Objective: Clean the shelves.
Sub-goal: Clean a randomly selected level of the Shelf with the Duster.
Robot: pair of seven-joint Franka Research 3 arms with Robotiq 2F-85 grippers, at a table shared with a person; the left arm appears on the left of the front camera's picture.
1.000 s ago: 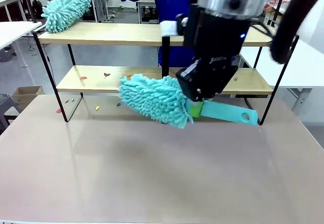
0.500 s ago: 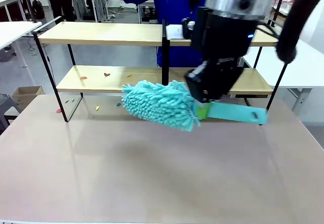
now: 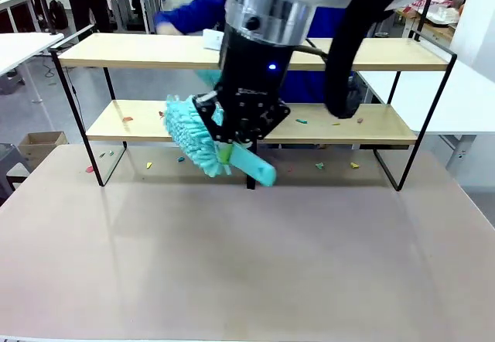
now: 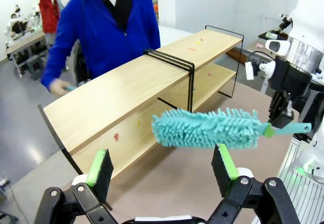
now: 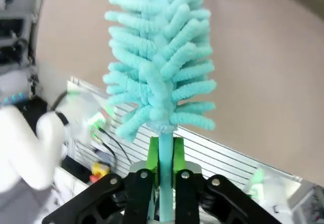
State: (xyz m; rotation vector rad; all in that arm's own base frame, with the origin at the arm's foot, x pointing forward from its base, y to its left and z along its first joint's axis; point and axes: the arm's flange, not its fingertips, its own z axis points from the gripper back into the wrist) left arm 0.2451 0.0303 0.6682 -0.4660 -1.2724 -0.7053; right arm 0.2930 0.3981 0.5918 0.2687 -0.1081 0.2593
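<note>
Shelves (image 3: 139,52), pale wood boards in thin black frame, just behind right gripper (image 3: 226,155), coloured scraps (image 3: 128,119) on lower board to its left, shaggy teal duster (image 3: 189,137) clamped by its flat handle between green pads (image 5: 152,153), blue-sleeved person (image 4: 109,26) beyond, left gripper (image 4: 162,165) spread wide, empty.

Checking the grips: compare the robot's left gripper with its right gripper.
The left gripper has its fingers spread wide; the right gripper has them shut. The left gripper is empty; the right gripper clamps the handle of a fluffy teal microfibre duster. Both have black fingers with green pads.
</note>
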